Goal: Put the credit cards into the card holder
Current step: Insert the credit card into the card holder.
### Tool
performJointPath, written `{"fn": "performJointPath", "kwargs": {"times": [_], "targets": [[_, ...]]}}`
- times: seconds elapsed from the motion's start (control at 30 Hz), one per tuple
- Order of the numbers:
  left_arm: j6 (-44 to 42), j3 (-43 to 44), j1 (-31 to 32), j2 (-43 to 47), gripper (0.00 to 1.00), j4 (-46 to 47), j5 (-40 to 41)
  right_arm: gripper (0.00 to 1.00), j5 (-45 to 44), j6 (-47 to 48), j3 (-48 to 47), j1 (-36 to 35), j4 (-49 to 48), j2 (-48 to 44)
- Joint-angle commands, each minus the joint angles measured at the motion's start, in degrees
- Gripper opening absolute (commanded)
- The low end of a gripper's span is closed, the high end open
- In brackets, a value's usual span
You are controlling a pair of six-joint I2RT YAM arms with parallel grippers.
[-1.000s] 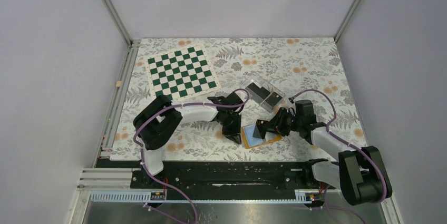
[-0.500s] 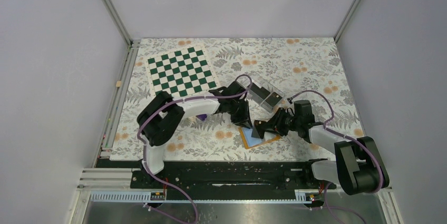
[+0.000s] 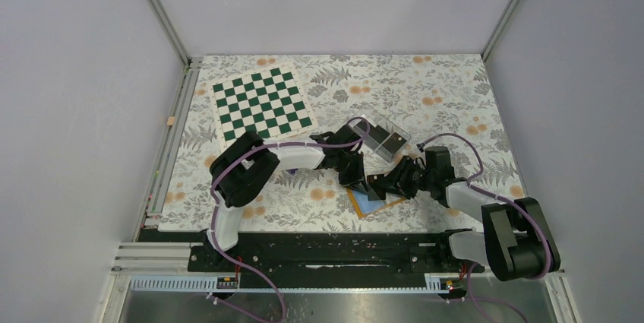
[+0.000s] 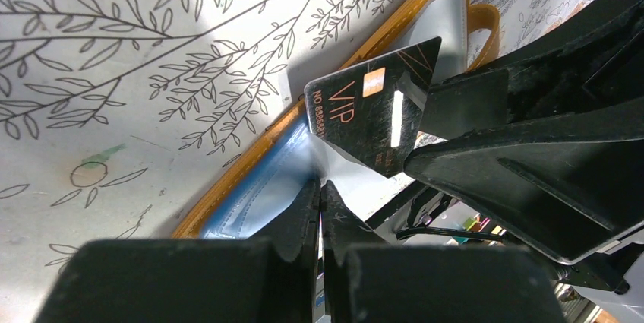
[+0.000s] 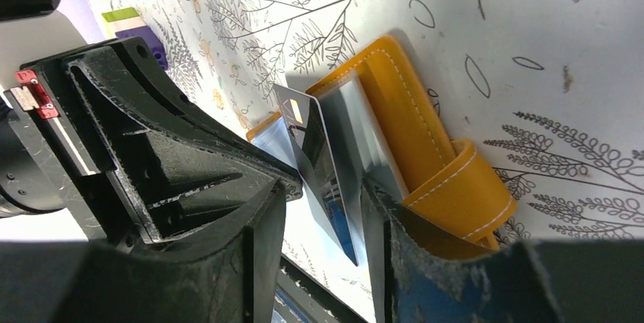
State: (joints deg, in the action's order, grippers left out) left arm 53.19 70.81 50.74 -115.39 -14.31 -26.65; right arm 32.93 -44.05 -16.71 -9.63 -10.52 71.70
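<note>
Your right tool [image 5: 326,186] stands part-open around the credit card [image 5: 313,144], and you cannot tell whether it pinches; the card tilts on edge right over the open card holder [image 5: 395,102], near-middle on the desk [image 3: 456,95]; your left tool [image 4: 319,201], shut and empty, rests its tip on the blue pocket [image 4: 258,186] beside it.

Card holder [image 3: 377,203] lies open on table [image 3: 456,95], near edge, R of centre. Card [image 4: 372,114] stands tilted over holder's inner side, btwn fingers of R gripper [image 3: 382,184]. L gripper [image 3: 355,176] just L of that, tips over holder beside card. Plastic box [image 3: 382,136] just behind holder. Chess mat [image 3: 262,104] far L, well apart. Small block [image 5: 140,30] L of holder, by L arm.
</note>
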Motion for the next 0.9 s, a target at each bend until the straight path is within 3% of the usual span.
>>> {"fn": "performJointPath", "kwargs": {"times": [0.0,0.23,0.3,0.4,0.47,0.63,0.87], "targets": [[-0.6,-1.0,0.7,-2.5,0.0,-2.4,3.2,0.49,-1.9,2.8,-0.7,0.6,1.9,0.6],[-1.7,-0.4,0.8,-2.7,0.0,-3.4,3.5,0.34,7.8,-2.6,2.0,0.6,-13.6,7.1],[-2.1,-0.4,0.8,-2.4,0.0,-3.5,3.6,0.28,8.0,-2.5,1.9,0.6,-13.6,7.6],[-3.0,-0.1,0.8,-1.1,0.0,-4.4,4.0,0.11,8.1,-0.3,1.0,0.6,-11.4,7.3],[-4.4,0.4,0.8,0.2,0.07,-6.0,4.7,0.0,7.1,1.8,-0.2,0.6,-7.1,5.8],[-6.9,-1.0,0.5,6.4,0.31,-9.9,6.7,0.0,4.3,6.8,-2.4,0.6,4.5,0.4],[-5.5,-8.7,-0.6,14.7,0.38,-10.1,8.2,0.0,5.6,8.6,-2.4,0.6,8.4,-0.5]]}}
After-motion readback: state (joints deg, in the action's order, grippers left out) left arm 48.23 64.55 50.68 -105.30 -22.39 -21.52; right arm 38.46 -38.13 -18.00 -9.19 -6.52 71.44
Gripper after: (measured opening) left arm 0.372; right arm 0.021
